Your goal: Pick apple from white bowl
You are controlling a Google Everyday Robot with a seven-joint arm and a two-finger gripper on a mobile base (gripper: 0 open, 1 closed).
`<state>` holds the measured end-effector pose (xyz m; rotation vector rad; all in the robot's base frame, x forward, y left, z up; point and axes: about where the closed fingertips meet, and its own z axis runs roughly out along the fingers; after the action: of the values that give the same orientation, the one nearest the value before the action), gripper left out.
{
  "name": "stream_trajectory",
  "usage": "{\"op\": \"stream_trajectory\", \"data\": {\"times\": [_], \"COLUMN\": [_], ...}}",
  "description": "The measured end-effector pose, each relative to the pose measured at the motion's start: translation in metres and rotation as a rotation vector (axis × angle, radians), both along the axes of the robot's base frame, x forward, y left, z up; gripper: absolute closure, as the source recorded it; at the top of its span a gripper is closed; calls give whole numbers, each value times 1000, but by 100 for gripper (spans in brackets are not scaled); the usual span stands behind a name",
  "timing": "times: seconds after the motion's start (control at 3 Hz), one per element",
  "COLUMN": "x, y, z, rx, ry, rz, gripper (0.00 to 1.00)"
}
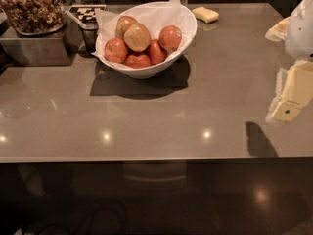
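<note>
A glossy grey-brown desk [146, 126] fills the view, with small ceiling lights mirrored near its front edge. At the far left a container of brown snack mix [29, 9] stands on a metal box [34, 45]. Right of it, at the back, is the white bowl [146, 71], lined with paper. The apple [137, 36], the palest one, lies on top of the pile between redder apples, free and uncovered. Behind the bowl to the right lies a yellow sponge [205, 14]. At the far right edge the gripper [288, 106] hangs above the desk, well apart from the bowl and holding nothing that I can see. It is released, not clenched. So I judge that the task is only at its beginning: the reach to the bowl, the grasp and the lift are all left to do.
</note>
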<state>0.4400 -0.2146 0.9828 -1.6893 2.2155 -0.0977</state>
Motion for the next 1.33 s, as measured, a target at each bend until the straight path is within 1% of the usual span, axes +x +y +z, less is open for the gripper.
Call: {"op": "stream_trajectory", "data": {"times": [0.33, 0.67, 1.0, 1.33], "x": [17, 50, 81, 81], "y": [4, 34, 66, 65], "z": [20, 45, 62, 65], "rx": [123, 315, 444, 448], "ry": [-100, -166, -174, -185], "rz": [2, 48, 99, 95], "gripper": [0, 0, 0, 0]}}
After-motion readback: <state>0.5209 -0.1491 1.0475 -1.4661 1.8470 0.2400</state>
